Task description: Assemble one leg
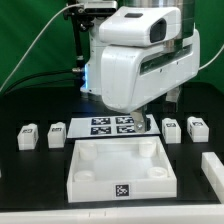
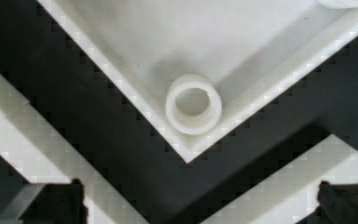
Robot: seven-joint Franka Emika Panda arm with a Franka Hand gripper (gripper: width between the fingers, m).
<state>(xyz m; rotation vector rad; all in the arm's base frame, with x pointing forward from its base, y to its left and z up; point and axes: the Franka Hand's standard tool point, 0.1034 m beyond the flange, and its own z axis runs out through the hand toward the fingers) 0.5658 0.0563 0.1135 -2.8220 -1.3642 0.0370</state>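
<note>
Several legs stand on the black table: small white blocks with tags, two at the exterior view's left (image 1: 28,137) (image 1: 57,131) and two at its right (image 1: 172,129) (image 1: 196,127). The large white square piece (image 1: 84,168) with round corner sockets lies in front of them. My gripper (image 1: 143,122) hangs above the table by that piece's near right corner, in front of the right-hand legs. In the wrist view the gripper (image 2: 194,205) is open and empty, its dark fingers (image 2: 43,200) spread wide. Below it are a corner of the square piece (image 2: 247,40) and one round socket (image 2: 194,103). No leg shows in the wrist view.
The marker board (image 1: 105,125) lies behind the square piece, partly hidden by my arm. Another white part (image 1: 212,170) lies at the exterior view's right edge. White and black cables hang at the back left.
</note>
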